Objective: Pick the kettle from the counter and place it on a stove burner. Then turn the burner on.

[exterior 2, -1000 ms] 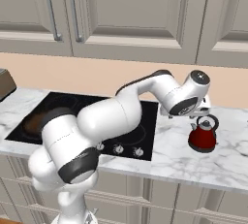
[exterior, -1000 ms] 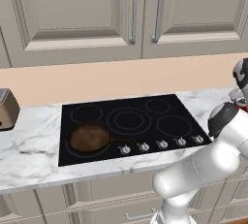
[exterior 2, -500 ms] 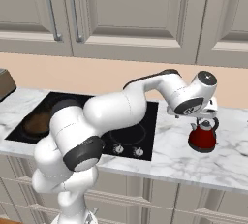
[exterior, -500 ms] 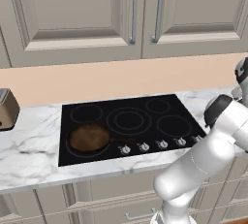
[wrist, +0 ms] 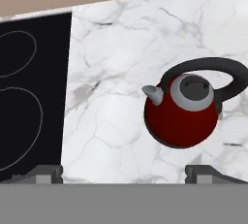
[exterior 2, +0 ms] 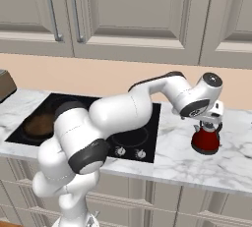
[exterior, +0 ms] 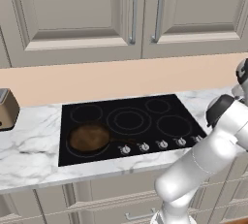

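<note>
Kettle upright on the white marble counter, off to the right of the black cooktop and clear of its glass edge. Red round body, grey lid top, thin black handle arching over it; small grey spout turned toward the cooktop side in the hand view. Not lifted, nothing touching it.

Gripper hanging just above the kettle, reached out to the right at the end of the white arm. Fingers spread wide — dark fingertips low in the hand view and well apart, with bare marble between them. Kettle body above and between the tips there, nearer the right one, not yet enclosed. Holding nothing.

Stove burner — the big double-ring circle in the middle of the cooktop — bare. Smaller single rings around it on the glass. Brown frying pan on the front left ring, handle pointing right toward the row of knobs along the front edge. Toaster at the far left of the counter, cut by the frame edge.

Beige backsplash behind the counter, grey panelled cabinet doors with vertical bar handles above, more grey cabinet fronts below.
</note>
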You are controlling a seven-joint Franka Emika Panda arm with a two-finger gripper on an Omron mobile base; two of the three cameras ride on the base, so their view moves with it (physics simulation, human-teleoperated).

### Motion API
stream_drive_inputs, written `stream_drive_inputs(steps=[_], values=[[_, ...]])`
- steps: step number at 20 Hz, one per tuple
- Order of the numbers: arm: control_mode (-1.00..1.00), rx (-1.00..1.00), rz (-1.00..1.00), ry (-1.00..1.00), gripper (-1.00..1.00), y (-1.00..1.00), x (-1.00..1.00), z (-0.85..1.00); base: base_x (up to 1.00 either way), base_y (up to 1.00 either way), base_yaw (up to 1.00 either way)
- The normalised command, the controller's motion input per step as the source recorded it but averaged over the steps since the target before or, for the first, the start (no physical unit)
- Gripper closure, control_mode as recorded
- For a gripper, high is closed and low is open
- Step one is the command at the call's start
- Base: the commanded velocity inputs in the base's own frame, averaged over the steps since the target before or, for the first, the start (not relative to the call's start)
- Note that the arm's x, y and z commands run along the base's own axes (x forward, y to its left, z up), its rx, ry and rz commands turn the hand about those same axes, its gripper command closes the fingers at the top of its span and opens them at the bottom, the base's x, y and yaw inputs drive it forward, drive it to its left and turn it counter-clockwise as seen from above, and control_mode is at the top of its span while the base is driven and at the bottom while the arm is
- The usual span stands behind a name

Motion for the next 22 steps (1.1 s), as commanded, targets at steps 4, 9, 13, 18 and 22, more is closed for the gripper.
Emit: stream_drive_inputs(steps=[4,9,13,18,22], values=[[-1.0,0.02,-0.17,0.0,-1.0,0.0,-0.01,-0.02,0.0,0.0,0.0],[-1.0,0.02,-0.19,0.0,-1.0,0.0,0.0,-0.03,0.0,0.0,0.0],[-1.0,0.02,-0.23,0.0,-1.0,0.0,0.0,-0.01,0.0,0.0,0.0],[-1.0,0.03,-0.27,0.0,-1.0,0.0,0.0,0.0,0.0,0.0,0.0],[-1.0,0.02,-0.27,0.0,-1.0,0.0,0.0,0.0,0.0,0.0,0.0]])
